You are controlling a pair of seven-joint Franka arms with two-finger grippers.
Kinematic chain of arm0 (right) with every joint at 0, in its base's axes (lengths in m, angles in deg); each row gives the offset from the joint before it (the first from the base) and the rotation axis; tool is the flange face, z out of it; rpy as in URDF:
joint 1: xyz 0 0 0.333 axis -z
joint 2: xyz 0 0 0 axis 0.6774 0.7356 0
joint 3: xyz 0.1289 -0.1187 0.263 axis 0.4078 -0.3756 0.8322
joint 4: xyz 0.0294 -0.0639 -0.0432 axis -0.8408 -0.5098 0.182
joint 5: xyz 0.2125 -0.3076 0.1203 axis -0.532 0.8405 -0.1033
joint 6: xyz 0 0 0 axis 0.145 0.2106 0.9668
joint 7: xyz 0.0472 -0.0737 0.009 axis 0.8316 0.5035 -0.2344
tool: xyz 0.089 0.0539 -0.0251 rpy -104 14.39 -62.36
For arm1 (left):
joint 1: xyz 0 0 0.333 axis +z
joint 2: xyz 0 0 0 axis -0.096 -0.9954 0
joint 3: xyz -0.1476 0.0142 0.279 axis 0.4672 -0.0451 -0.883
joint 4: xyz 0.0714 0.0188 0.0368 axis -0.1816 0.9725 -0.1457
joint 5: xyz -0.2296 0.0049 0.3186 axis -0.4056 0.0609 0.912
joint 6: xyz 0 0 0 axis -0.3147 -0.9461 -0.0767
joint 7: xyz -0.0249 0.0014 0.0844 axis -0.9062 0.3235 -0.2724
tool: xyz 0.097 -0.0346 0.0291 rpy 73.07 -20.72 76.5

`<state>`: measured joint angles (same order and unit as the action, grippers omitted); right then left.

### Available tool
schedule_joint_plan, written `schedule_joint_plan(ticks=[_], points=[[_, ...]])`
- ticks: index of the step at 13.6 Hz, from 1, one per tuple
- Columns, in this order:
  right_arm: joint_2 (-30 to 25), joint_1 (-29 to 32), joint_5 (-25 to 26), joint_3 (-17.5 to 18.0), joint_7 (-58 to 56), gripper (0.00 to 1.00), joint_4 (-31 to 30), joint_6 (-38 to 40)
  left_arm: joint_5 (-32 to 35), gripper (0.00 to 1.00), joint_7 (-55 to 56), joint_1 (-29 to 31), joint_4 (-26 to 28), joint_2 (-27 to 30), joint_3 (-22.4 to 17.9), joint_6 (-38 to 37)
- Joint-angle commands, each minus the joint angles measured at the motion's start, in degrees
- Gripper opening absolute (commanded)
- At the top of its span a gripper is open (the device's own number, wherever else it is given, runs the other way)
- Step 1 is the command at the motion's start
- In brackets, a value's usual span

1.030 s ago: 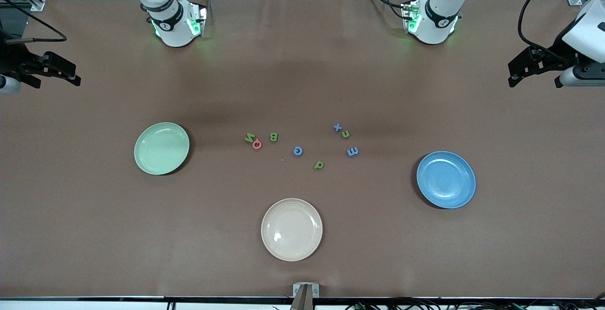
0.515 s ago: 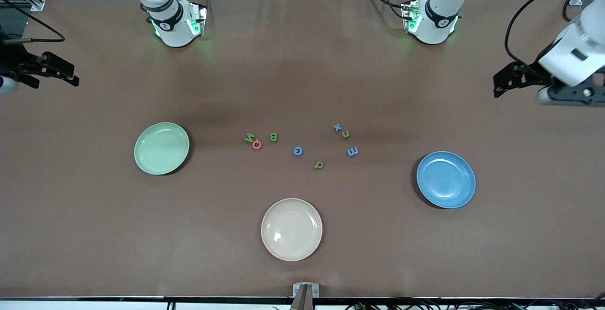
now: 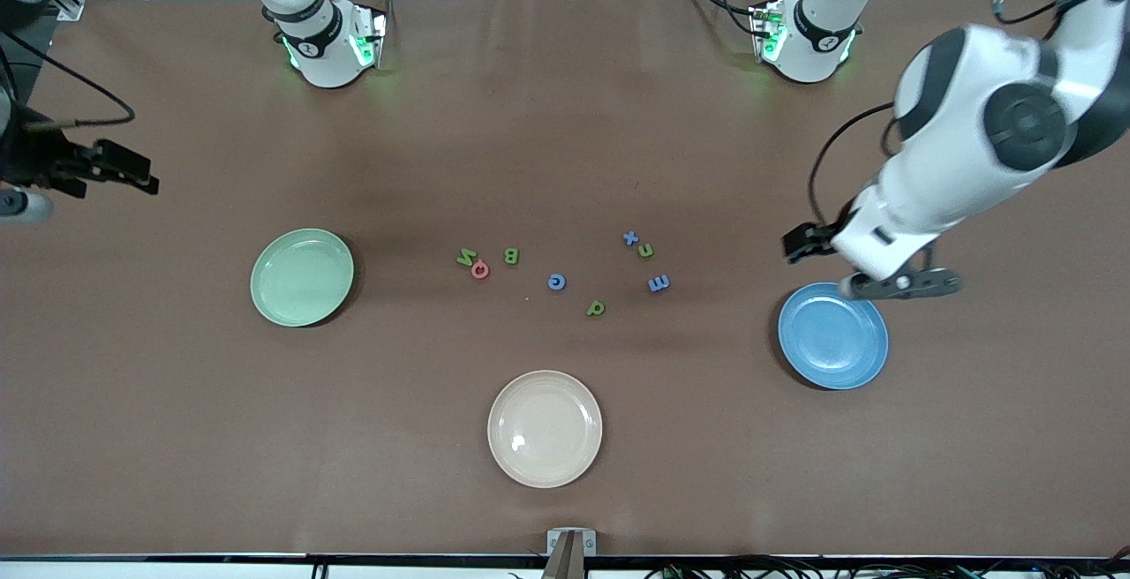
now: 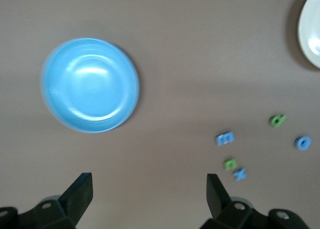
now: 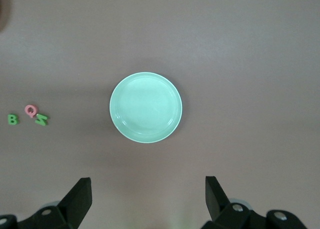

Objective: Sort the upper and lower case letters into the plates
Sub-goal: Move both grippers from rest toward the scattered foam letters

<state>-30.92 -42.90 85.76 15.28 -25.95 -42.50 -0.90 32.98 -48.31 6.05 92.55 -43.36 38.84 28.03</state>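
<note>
Eight small letters lie mid-table: green N, pinkish-red Q, green B, blue G, green d, blue x, green n and blue E. The pale green plate sits toward the right arm's end, the blue plate toward the left arm's end; both are empty. My left gripper is open and empty over bare table beside the blue plate. My right gripper is open and empty, over the table near the green plate.
A cream-beige plate sits empty, nearer to the front camera than the letters. The arm bases stand at the table's back edge. A small bracket is at the front edge.
The left arm has swung in from the table's end to beside the blue plate. The right gripper has shifted slightly toward the green plate. Letters and plates have not moved.
</note>
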Motion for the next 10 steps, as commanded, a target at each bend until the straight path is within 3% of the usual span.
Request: schedule_joint_plan(ticks=[1, 4, 8, 10], points=[[6.8, 1.5, -0.3, 0.0, -0.9, 1.00, 2.2, -1.0, 1.3, 1.00, 8.7, -3.2, 4.5, -3.2, 0.1, 10.5], [7.4, 1.3, -0.2, 0.0, 2.2, 1.00, 1.0, -2.0, 1.3, 0.99, 13.7, -6.4, 5.7, -9.1, -0.1, 17.6], [10.0, -2.5, -1.0, 0.4, 15.7, 1.00, -5.4, -11.7, 15.5, 0.98, 28.6, -11.0, 5.7, -15.0, 0.1, 18.9], [11.1, -4.2, -5.6, 0.4, 20.6, 1.00, -9.9, -18.9, 17.6, 0.93, 34.2, -12.4, 5.7, -17.7, 0.2, 21.4]])
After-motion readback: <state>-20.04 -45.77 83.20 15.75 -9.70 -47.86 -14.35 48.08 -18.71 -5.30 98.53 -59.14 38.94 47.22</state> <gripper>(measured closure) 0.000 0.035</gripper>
